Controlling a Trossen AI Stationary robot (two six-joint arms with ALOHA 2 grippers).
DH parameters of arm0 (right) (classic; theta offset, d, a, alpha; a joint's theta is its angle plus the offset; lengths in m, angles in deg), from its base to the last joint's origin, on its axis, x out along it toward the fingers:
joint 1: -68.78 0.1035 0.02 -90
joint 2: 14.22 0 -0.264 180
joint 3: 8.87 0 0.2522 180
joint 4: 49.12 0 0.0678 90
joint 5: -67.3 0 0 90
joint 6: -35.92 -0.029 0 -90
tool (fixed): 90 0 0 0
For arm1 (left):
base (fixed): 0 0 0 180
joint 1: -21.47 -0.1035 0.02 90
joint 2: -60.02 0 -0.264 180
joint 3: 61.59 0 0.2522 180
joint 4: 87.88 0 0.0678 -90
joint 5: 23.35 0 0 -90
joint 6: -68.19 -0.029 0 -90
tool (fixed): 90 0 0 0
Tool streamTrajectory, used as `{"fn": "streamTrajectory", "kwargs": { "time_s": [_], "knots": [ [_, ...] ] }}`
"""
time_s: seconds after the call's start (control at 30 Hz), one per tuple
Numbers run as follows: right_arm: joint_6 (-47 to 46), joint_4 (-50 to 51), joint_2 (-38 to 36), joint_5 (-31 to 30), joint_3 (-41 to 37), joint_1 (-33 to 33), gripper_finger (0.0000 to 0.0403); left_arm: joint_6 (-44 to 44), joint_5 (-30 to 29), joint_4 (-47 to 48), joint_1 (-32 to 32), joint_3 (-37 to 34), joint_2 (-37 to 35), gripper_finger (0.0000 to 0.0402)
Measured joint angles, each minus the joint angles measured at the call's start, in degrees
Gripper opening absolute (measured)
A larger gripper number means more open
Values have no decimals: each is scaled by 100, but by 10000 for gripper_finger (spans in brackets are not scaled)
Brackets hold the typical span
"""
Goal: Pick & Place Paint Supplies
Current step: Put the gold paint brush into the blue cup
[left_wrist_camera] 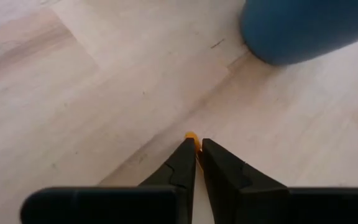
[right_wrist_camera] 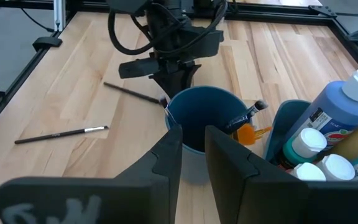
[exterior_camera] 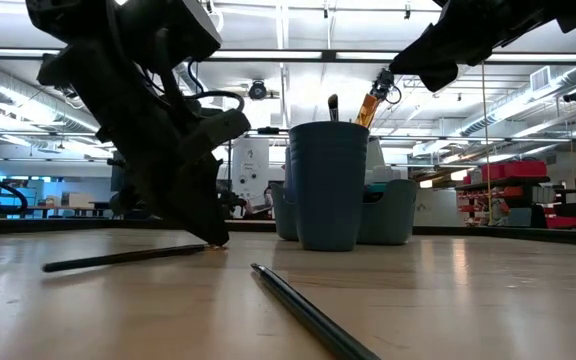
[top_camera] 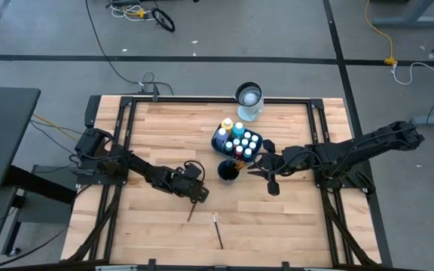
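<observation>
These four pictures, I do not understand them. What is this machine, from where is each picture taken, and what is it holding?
It is a robot with two dark arms at a wooden table. One picture looks down from above, one looks level across the tabletop, and two come from cameras on the wrists.

The left gripper is down at the table, its fingers closed around the orange end of a thin brush. A second brush lies loose nearby.

The right gripper hovers over a dark blue cup that has brushes standing in it; nothing can be seen between its fingers. Behind the cup a holder keeps the small paint bottles, and a glass jar stands at the far edge.
</observation>
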Motion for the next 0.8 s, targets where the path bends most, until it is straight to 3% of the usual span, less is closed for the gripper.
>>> {"fn": "streamTrajectory", "kwargs": {
  "time_s": [0.3, 0.5, 0.67, 0.8],
  "knots": [
    [0, 0, -2, 0, 0, 0, 72, -347, 27, -9, 0, 0, 0, 7],
    [0, 0, 0, -2, 0, 1, 72, -792, -292, 6, -33, 0, 0, 8],
    [-2, 0, 0, -1, 0, 1, 72, -1606, -281, 7, -228, -1, 0, 5],
    [-1, 1, 0, 0, 1, 1, 72, -1680, -93, -27, -363, -2, -37, 17]
  ]
}}
